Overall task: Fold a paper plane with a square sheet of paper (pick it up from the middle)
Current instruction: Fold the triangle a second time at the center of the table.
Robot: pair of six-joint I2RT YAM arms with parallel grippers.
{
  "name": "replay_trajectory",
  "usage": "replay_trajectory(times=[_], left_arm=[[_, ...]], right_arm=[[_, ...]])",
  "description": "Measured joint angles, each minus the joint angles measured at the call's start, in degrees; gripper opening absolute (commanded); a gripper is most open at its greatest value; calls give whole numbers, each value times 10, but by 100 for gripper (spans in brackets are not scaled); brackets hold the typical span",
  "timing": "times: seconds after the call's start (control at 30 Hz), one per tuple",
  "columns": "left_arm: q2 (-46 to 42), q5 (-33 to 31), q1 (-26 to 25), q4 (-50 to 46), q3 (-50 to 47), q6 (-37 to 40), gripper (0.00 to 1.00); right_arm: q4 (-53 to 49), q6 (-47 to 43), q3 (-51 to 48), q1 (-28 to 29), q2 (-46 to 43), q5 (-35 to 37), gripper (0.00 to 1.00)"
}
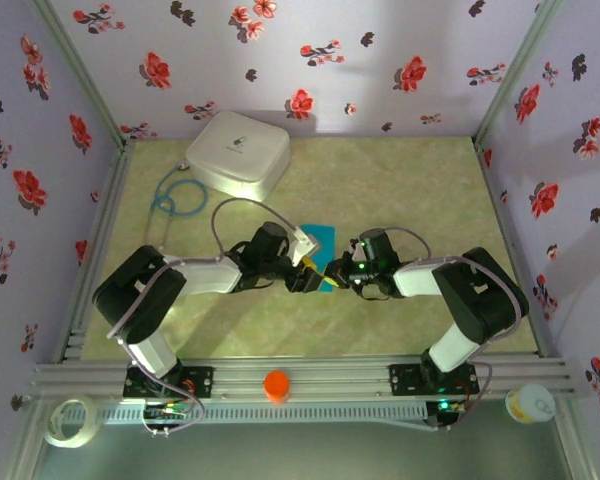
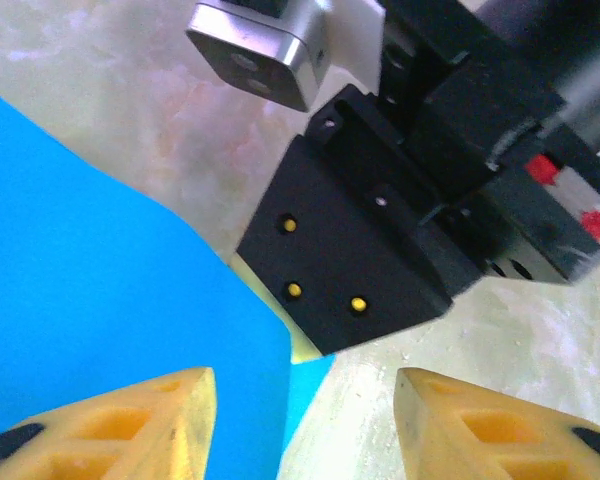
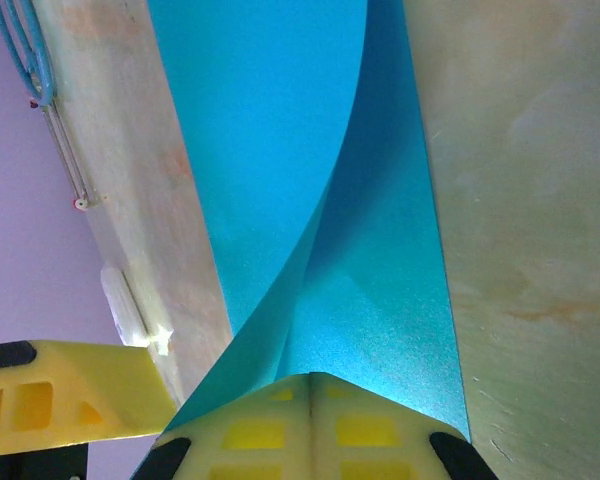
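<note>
- The square sheet of paper (image 1: 322, 240) is seen near the middle of the tabletop (image 1: 420, 200), between the two arms and well apart from every edge.
- In the right wrist view the sheet (image 3: 280, 150) is shown partly lifted, with one side curled over the other in a smooth curve; no sharp crease can be made out there.
- The right gripper (image 1: 337, 276) is closed, its yellow fingertips (image 3: 280, 430) pressed together on the near end of the turquoise sheet, which comes out from between them.
- The left gripper (image 1: 306, 276) is held just beside the right one, over the paper's near left part.
- In the left wrist view the left gripper (image 2: 305, 425) is seen with its jaws apart; the edge of the sheet (image 2: 100, 300) reaches into the gap, and nothing is pinched.
- The black body of the right gripper (image 2: 360, 270) is seen just beyond that edge.
- A white rounded box (image 1: 238, 150) is placed at the far left corner of the tabletop, with a blue cable (image 1: 173, 200) coiled beside it.
</note>
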Motion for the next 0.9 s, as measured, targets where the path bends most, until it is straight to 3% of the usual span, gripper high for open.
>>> replay_trajectory(times=[0.2,0.5,0.73,0.9], left_arm=[[22,-13,0,-24,28,11,24],[37,-26,0,-34,45,15,21],[48,-28,0,-47,57,16,0],[48,-30,0,-49,57,-5,0]], right_arm=[[0,0,0,0,0,0,0],[0,0,0,-1,0,0,0],[-1,0,0,-1,-2,0,0],[-37,-15,0,-1,-15,9,0]])
